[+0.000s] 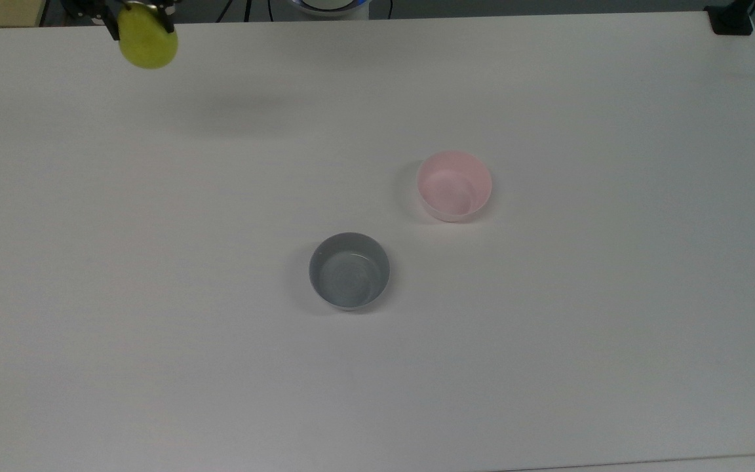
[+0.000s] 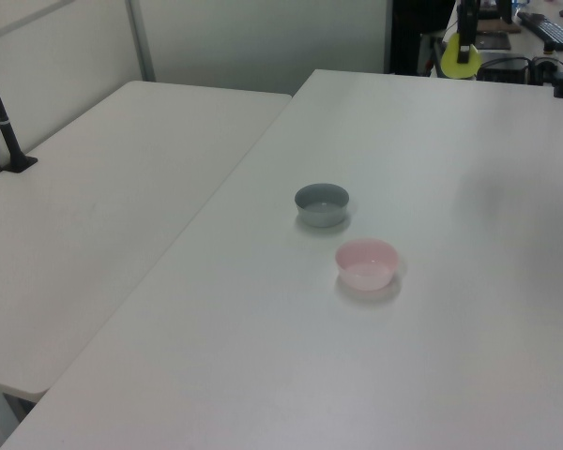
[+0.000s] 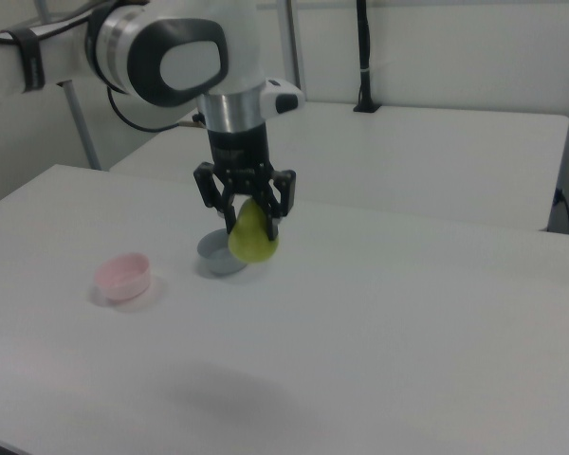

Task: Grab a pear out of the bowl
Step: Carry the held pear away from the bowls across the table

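Note:
My gripper (image 3: pixel 249 220) is shut on the yellow-green pear (image 3: pixel 253 238) and holds it high above the table. In the top view the pear (image 1: pixel 148 43) hangs at the far upper left, well away from the pale pink bowl (image 1: pixel 454 185), which stands empty right of the table's middle. In the left view the pear (image 2: pixel 462 61) hangs at the table's far end, beyond the pink bowl (image 2: pixel 366 263). The right view puts the pink bowl (image 3: pixel 122 276) to the lower left of the gripper.
A grey bowl (image 1: pixel 349 270) of like size stands empty near the pink one, also seen as the grey bowl (image 2: pixel 321 203). A second white table (image 2: pixel 94 216) adjoins on the left view's left. A black post (image 1: pixel 731 18) sits at the top view's upper right corner.

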`<act>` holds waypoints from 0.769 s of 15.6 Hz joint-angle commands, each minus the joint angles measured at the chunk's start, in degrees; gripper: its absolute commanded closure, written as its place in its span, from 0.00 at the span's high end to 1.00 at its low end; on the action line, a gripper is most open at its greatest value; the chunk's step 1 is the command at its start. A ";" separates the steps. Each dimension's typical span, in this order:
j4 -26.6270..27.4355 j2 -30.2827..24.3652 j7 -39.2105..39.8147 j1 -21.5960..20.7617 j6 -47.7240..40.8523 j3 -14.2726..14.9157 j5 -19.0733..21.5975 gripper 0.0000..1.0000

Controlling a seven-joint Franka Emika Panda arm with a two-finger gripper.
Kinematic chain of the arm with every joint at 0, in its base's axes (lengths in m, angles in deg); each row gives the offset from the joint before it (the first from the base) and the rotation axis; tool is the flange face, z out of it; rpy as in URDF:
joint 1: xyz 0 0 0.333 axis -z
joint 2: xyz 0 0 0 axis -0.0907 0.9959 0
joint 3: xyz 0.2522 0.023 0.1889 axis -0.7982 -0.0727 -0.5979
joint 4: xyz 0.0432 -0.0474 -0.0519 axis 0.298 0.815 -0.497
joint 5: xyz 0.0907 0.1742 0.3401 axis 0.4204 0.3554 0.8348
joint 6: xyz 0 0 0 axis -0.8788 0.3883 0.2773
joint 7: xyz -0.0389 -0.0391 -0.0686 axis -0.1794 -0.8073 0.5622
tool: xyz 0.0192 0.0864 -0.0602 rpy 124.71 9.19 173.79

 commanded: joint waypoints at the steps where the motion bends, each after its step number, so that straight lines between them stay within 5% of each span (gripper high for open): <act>1: 3.35 0.74 -0.60 -0.59 4.85 1.47 1.19 0.00; 12: 14.00 6.98 -2.27 -0.76 25.42 1.56 1.46 0.00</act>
